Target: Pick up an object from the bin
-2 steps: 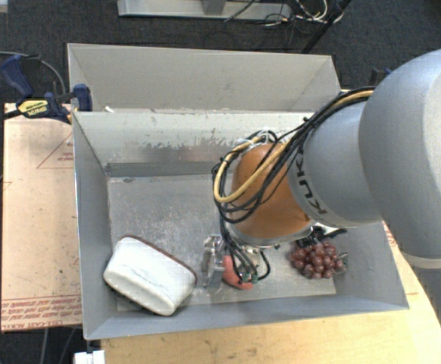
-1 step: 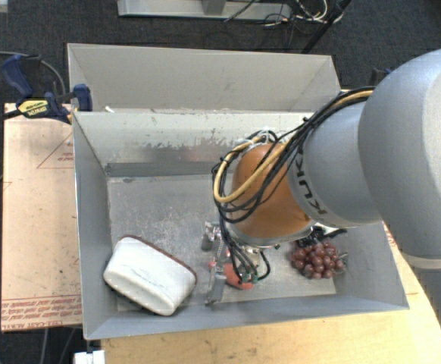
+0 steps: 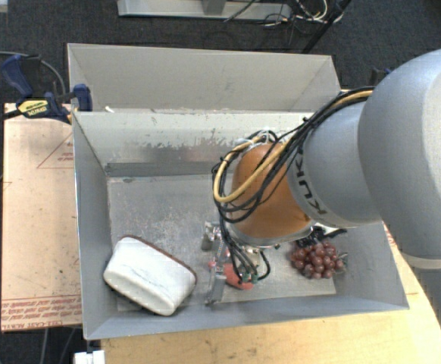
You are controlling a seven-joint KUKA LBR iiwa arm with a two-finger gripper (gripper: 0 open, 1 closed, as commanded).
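A grey bin (image 3: 92, 203) holds a white block (image 3: 148, 279) edged maroon and a dark red grape bunch (image 3: 317, 259).

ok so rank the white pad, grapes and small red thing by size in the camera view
1. white pad
2. grapes
3. red thing, smallest as seen, but it is partly hidden, so its full size is unsure

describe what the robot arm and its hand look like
The arm is a thick, rounded, light grey casing with dark lettering, partly visible, near its end. At the wrist sits a smooth orange cover, domed in shape, with yellow, white and black cables looped around it. Below that, the hand is a small bare-metal assembly with thin black wires running along it.
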